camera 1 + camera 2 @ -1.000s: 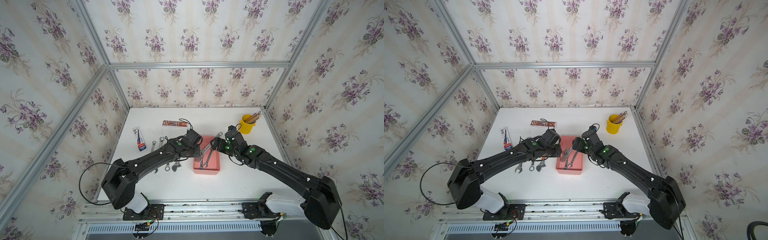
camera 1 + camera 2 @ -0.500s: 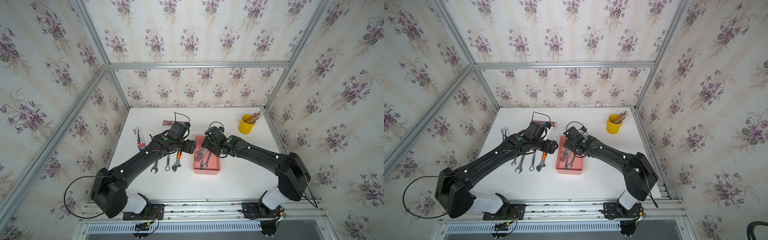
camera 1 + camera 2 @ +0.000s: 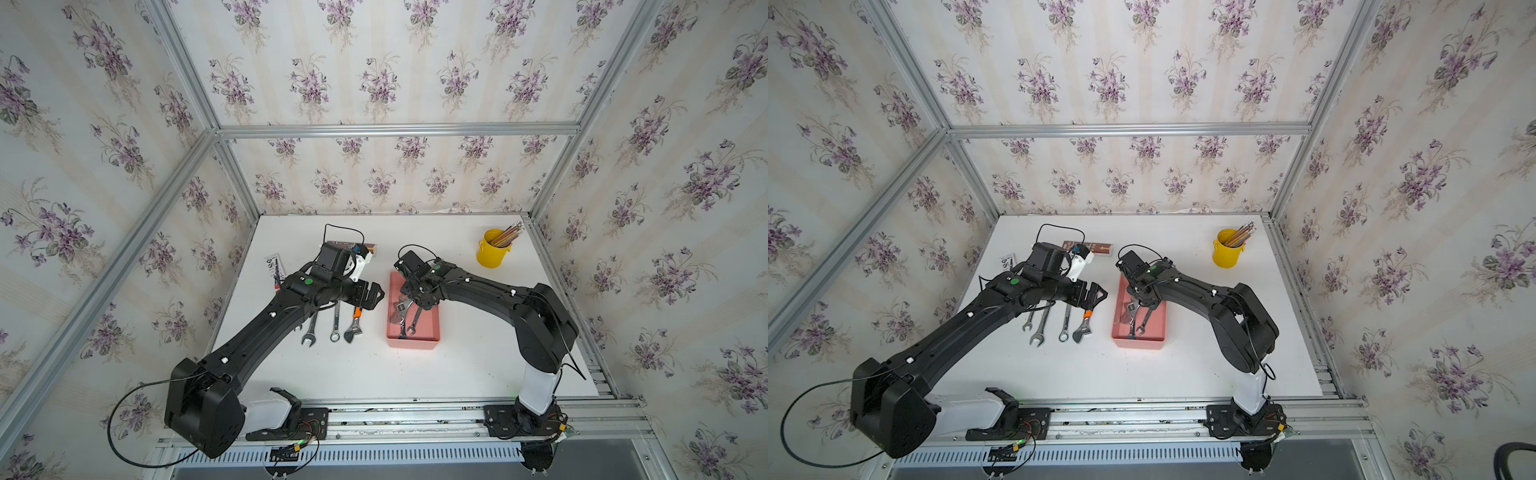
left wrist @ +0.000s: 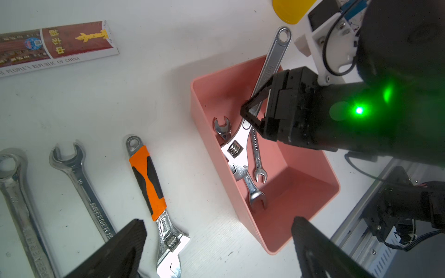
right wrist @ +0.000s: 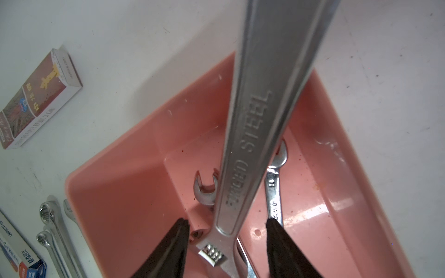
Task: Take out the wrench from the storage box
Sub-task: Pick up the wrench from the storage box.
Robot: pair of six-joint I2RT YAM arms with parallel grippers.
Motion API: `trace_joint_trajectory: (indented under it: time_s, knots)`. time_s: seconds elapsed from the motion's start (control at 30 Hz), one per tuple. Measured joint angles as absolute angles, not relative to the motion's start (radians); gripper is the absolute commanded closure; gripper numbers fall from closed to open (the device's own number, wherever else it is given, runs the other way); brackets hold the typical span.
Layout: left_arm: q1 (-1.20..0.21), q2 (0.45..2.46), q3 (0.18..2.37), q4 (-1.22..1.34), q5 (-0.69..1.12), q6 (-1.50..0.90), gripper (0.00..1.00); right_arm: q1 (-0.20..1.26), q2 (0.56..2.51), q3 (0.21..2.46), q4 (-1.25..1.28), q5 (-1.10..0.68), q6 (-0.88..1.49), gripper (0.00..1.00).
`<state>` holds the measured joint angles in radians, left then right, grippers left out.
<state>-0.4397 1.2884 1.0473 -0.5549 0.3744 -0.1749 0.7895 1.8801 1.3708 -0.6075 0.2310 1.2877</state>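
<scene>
The wrench (image 5: 252, 156) is seen leaning in the box (image 5: 120, 204), handle over the rim, straddled untouched by the parted right pincer (image 5: 226, 220); the left pincer (image 4: 218, 221) is held wide apart nearby.

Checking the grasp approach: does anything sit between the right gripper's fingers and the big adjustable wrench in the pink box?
Nothing visible does. The right gripper straddles the handle of the adjustable wrench, with open gaps on both sides; smaller spanners lie lower in the storage box.
</scene>
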Motion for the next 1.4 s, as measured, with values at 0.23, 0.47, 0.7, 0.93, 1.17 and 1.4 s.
trace_joint_trajectory:
  time_s: [0.23,0.47,0.7,0.93,1.17,1.4]
  knots:
    - [-0.398,1.254,0.978,-0.513,0.438,-0.167,0.01,0.786,1.943,1.408,-0.622,0.230,1.309,0.56]
    - [-0.387,1.240,0.942,-0.498,0.452,-0.168,0.01,0.784,1.988,1.443,-0.650,0.223,1.317,0.64]
    - [-0.385,1.237,0.931,-0.476,0.451,-0.168,0.01,0.792,1.989,1.448,-0.664,0.223,1.338,0.80]
    - [-0.385,1.255,0.927,-0.472,0.451,-0.167,0.01,0.801,1.982,1.451,-0.672,0.228,1.364,0.86]
    - [-0.384,1.268,0.923,-0.465,0.451,-0.165,0.01,0.816,1.955,1.470,-0.714,0.255,1.375,0.93]
    - [-0.384,1.275,0.930,-0.460,0.450,-0.165,0.01,0.825,1.903,1.470,-0.732,0.284,1.380,0.96]
